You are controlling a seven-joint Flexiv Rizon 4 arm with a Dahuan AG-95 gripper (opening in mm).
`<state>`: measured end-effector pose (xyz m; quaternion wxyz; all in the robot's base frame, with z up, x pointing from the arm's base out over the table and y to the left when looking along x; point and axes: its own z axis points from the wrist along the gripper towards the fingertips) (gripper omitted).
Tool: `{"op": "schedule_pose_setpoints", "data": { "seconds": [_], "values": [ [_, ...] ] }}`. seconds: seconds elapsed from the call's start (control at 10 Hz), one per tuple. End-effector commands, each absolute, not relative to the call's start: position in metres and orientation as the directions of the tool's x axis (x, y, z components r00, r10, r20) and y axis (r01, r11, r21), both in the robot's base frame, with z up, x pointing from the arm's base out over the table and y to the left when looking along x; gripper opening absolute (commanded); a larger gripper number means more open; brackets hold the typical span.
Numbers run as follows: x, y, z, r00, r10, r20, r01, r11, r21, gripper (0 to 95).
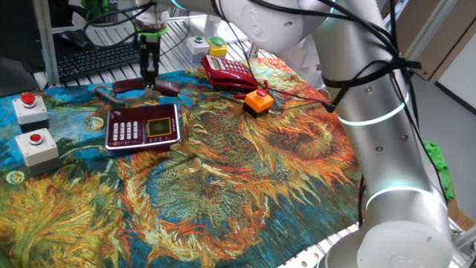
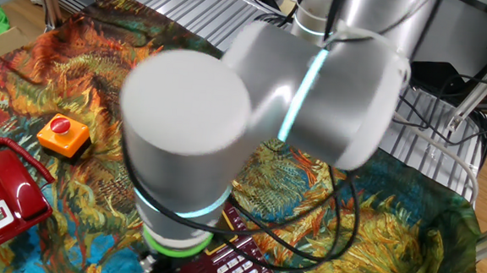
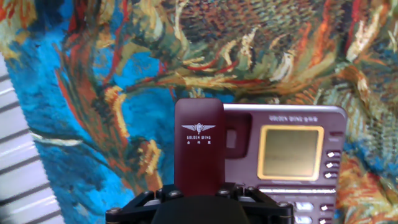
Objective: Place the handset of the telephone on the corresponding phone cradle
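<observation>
The handset (image 3: 198, 146) is being held flat between the narrowed jaws of the gripper (image 1: 149, 77), above the cloth and just beyond the phone cradle (image 1: 143, 126); in the hand view it is overlapping the cradle's left edge, beside the display (image 3: 291, 152); it should be lined up over the empty left rest, lowered gently and released only once seated.

Handset (image 3: 198, 146) under the hand: smooth satin maroon plastic; cradle (image 3: 292, 155) beside it glossy plastic; tablecloth (image 3: 261, 50) matt woven cloth.
</observation>
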<state>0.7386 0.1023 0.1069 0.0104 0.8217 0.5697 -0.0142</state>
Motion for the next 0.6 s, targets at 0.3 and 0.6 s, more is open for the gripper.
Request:
{"op": "schedule_pose_setpoints", "data": {
  "seconds": [0.3, 0.6],
  "values": [
    [0.73, 0.108, 0.101, 0.37, 0.928, -0.039, 0.929, -0.37, 0.009, 0.0],
    [0.724, 0.113, 0.094, 0.401, 0.915, -0.05, 0.916, -0.4, 0.023, 0.0]
  ]
}}
